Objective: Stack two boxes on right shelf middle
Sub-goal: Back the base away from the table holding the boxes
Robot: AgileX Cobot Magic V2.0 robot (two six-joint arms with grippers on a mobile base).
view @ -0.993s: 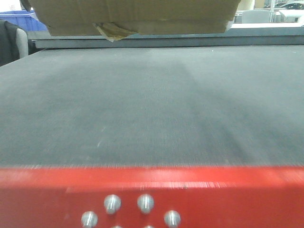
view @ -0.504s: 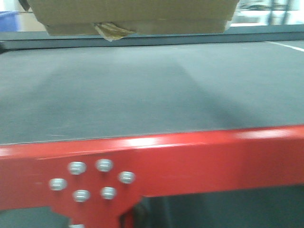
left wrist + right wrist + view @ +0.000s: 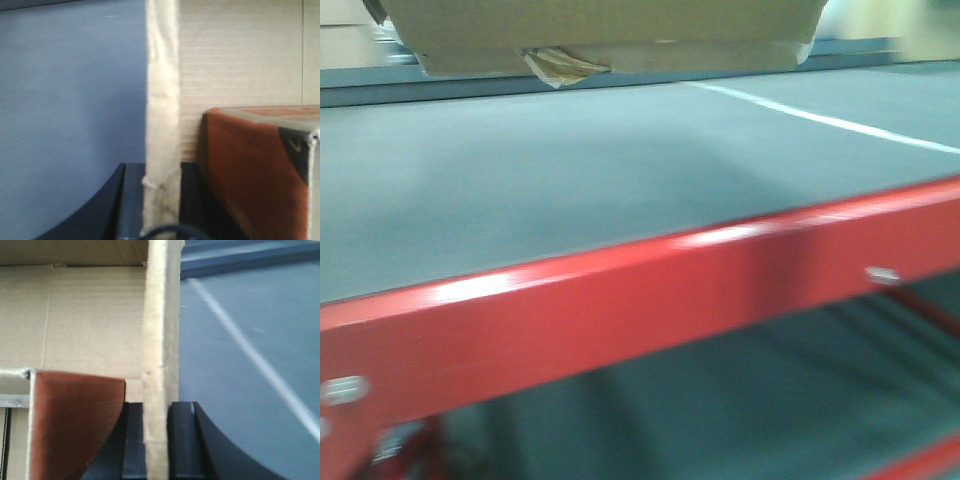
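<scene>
Two views agree on the grip. Front: the cardboard box (image 3: 610,35) stays high while the red-edged platform (image 3: 620,290) has swung skew, so I reckon we're turning; placing is still ahead. Left wrist: the left gripper (image 3: 161,172) clamps the box wall between its fingers. Right wrist: the right gripper (image 3: 156,415) does likewise.

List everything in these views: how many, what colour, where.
Brown corrugated cardboard box: one, tan, top of front view, above the platform.
Glossy brown tape scrap: one, brown, hanging under that box.
Reddish-brown box: one, inside the cardboard box.
Grey fabric-textured platform: one, grey, with a red front edge, below the box.
White line: one, white, on the grey surface at right.
Silver rivets: three seen, on the red edge.
Left gripper: black, shut on a box wall.
Right gripper: black, shut on a box wall.
</scene>
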